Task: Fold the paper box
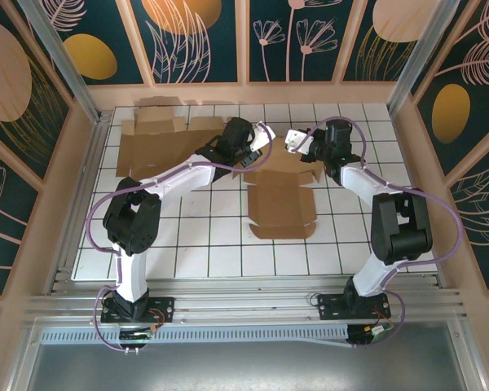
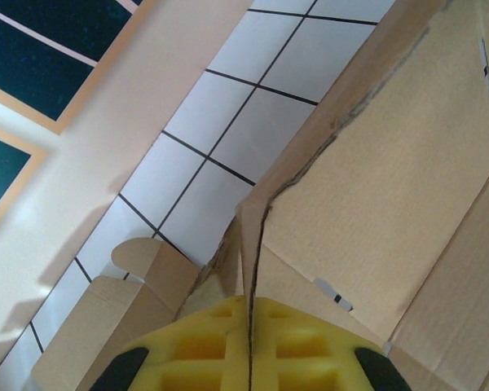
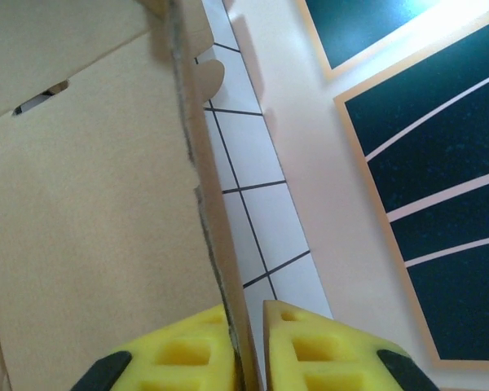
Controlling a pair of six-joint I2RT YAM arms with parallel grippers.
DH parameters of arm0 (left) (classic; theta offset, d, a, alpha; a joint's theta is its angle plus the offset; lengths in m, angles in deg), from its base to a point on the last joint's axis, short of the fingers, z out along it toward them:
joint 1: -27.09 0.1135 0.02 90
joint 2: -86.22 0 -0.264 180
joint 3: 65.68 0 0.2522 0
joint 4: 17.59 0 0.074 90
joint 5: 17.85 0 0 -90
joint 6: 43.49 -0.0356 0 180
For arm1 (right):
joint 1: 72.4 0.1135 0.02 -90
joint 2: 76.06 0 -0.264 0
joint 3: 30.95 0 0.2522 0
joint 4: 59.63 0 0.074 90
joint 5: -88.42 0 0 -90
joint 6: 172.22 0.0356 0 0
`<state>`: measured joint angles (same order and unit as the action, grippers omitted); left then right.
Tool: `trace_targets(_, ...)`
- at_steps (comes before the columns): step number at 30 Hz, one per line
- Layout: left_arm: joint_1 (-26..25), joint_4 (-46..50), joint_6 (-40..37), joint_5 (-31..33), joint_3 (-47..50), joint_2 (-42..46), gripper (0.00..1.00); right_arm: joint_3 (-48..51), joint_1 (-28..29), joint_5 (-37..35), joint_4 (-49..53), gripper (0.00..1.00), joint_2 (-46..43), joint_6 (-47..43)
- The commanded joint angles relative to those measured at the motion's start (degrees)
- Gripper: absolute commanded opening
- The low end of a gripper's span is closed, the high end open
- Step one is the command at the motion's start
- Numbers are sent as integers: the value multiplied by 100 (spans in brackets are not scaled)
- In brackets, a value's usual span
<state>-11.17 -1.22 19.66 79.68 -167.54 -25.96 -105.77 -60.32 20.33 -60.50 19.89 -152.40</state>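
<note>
Paper box (image 1: 281, 202) pinched at one edge by left gripper (image 2: 248, 330), right gripper (image 3: 248, 338) slightly open around the opposite edge; shallow holds may slip; uneven pulling may tear creases.

paper box (image 1: 282, 204): middle of the bench (image 1: 196, 244)
spare cardboard (image 1: 159, 138): flat on the bench, behind and left of the box
left pincer (image 2: 248, 338): on the box's far-left edge
right pincer (image 3: 246, 342): on its far-right edge

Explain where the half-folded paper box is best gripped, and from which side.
Probably the paper box by its raised side walls, near the far end, from above: each stands as a thin edge to straddle, as the left claw and right claw do. Its flat base gives no hold.
</note>
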Motion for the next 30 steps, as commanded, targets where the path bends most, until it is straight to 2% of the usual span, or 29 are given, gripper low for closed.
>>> trace_targets(1, -14, -518, 595, -79, 286, 468, 26, 350, 130, -294, -641, 12, -346, -98)
trace_targets(5, -8, -937, 2188, 435, 943, 1155, 37, 1035, 363, -1189, -1705, 9, -624, -335)
trace_targets(7, -15, -765, 3338, 747, 1182, 1614, 37, 1297, 494, -1689, -2079, 8, -719, -517)
trace_targets(9, -1, -490, 4697, 740, 1383, 1989, 38, 1566, 635, -2065, -2489, 8, -800, -629)
trace_targets(12, 61, -677, 6716, -253, 1867, 2384, 41, 1905, 935, -2683, -2822, 8, -837, -803)
trace_targets(14, 94, -949, 7609, -751, 2096, 2430, 42, 2147, 1177, -3208, -3217, 8, -810, -982)
trace_targets(17, 168, -783, 8627, -992, 1951, 2163, 45, 2489, 1460, -3688, -3826, 8, -777, -1120)
trace_targets(22, 199, -674, 8829, -1359, 1332, 1297, 46, 2792, 1679, -4025, -4454, 9, -526, -1271)
trace_targets(30, 360, -846, 8649, -968, 953, 531, 48, 2980, 1797, -3900, -4458, 10, -536, -1082)
